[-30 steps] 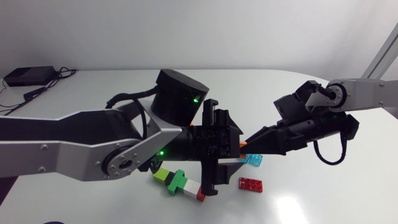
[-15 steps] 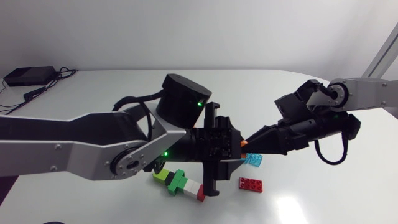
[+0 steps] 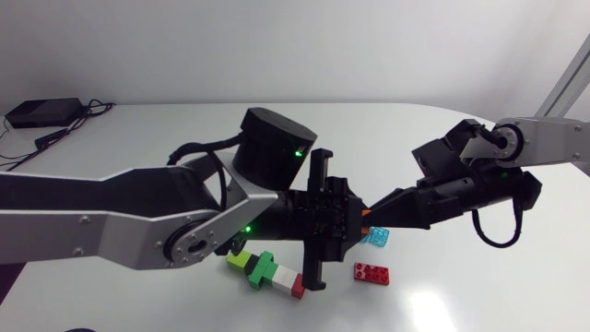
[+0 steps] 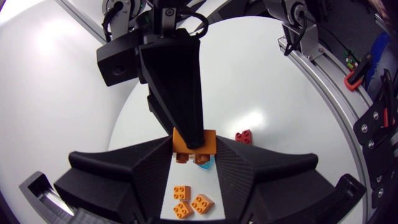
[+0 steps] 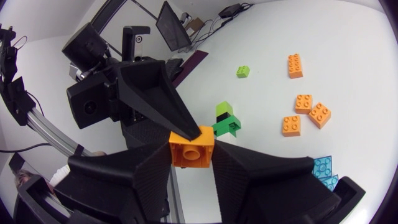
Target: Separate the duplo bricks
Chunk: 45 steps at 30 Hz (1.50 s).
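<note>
The orange brick [image 4: 210, 142] is held up off the table [image 3: 479, 304], sitting right between the fingers of the left gripper [image 4: 194, 154], which are pinched in on its two sides. The right gripper [image 5: 191, 157] is clamped on it the same way from the opposite end. Honestly can't tell if it's one brick or two stuck together; a blue brick [image 3: 375, 237] lies just under the orange brick, and a red brick [image 3: 371, 272] a bit further off.

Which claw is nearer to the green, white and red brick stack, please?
Left. The left claw hangs high above the stack, over its red end; the right claw is farther off, meeting it at the orange brick both grip.
</note>
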Motion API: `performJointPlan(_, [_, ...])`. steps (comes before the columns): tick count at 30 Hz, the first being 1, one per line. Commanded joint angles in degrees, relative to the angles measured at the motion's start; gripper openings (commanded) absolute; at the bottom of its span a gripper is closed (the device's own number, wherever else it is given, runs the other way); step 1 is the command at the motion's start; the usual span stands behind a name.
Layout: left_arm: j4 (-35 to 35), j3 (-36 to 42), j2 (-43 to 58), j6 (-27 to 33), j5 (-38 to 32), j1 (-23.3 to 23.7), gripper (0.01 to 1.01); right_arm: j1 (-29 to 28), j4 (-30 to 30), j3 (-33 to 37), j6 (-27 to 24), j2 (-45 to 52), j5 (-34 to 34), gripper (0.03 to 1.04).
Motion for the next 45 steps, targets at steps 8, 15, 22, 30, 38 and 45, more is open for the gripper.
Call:
performJointPlan(8, [-7.6,1.0,0.6,9.3,-4.2,2.3,0.287,-5.1,0.3,-1.3,-3.6,-6.2,1.0,1.00])
performJointPlan(15, [-9.4,0.7,5.0,26.7,-12.2,4.0,0.287,-8.9,-0.2,-3.5,-6.5,-8.5,2.7,1.00])
performJointPlan(22, [-13.3,2.4,12.0,43.9,-21.9,3.2,0.289,-12.6,-4.8,-5.1,-13.0,-9.7,2.6,1.00])
performJointPlan(30, [-20.5,7.6,17.4,55.9,-29.8,2.0,0.290,-17.5,-14.5,-5.7,-24.7,-8.9,1.7,1.00])
performJointPlan(38, [-25.7,13.4,22.8,59.1,-32.5,1.4,0.295,-19.4,-18.3,-5.2,-29.4,-8.5,1.2,1.00])
performJointPlan(45, [-27.5,13.7,25.7,58.5,-33.0,0.4,0.308,-20.8,-24.3,-3.8,-36.2,-6.4,0.6,1.00])
